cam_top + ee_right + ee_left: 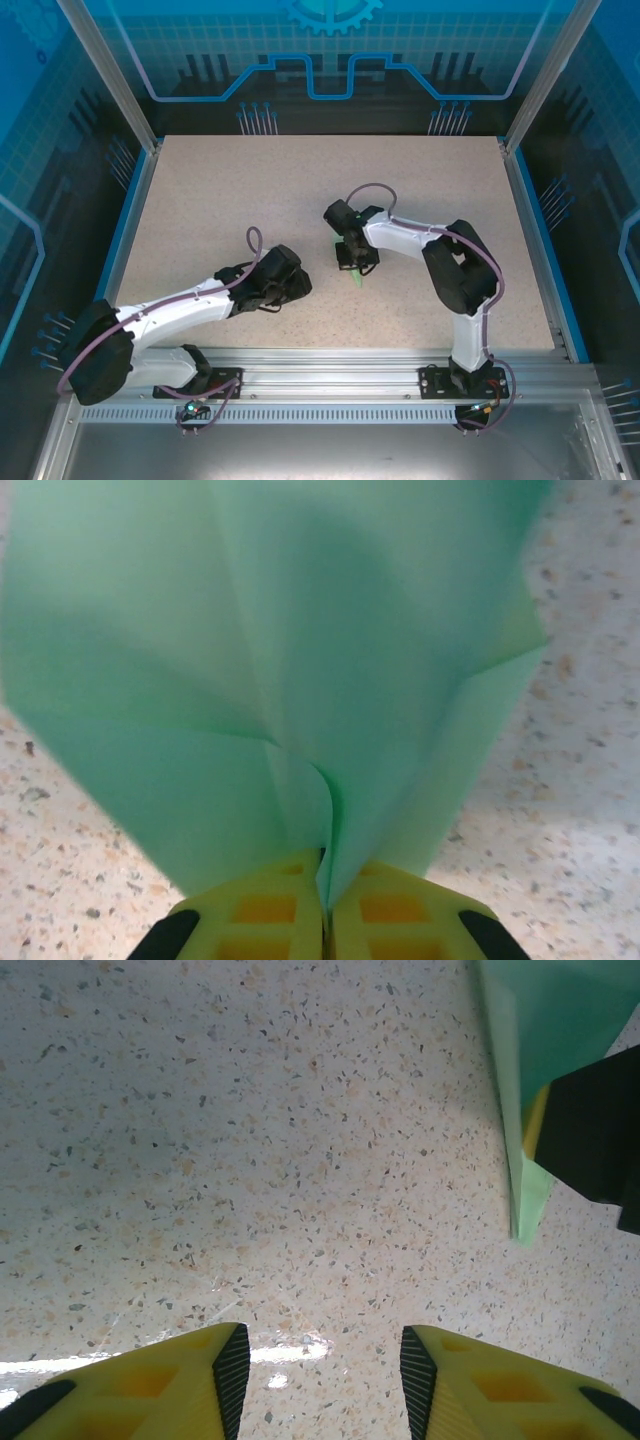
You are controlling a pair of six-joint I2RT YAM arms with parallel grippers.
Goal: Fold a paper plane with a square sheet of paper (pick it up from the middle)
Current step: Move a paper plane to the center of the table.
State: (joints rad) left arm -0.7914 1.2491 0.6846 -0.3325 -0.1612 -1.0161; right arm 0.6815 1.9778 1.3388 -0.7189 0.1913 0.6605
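The mint-green paper plane (300,660) is a folded piece with layered flaps, pinched along its crease between the yellow fingers of my right gripper (325,920), which is shut on it. From above, only a small green tip of the paper plane (357,280) pokes out below the right gripper (354,262) near the table's middle. In the left wrist view the paper plane (530,1080) hangs at the upper right, its pointed end down near the tabletop. My left gripper (325,1370) is open low over the bare speckled table, left of the plane, holding nothing.
The speckled tabletop (250,200) has blue rails along its left and right sides and a metal rail at the near edge. The left arm (190,310) lies low across the front left; the right arm (455,270) bends over the front right.
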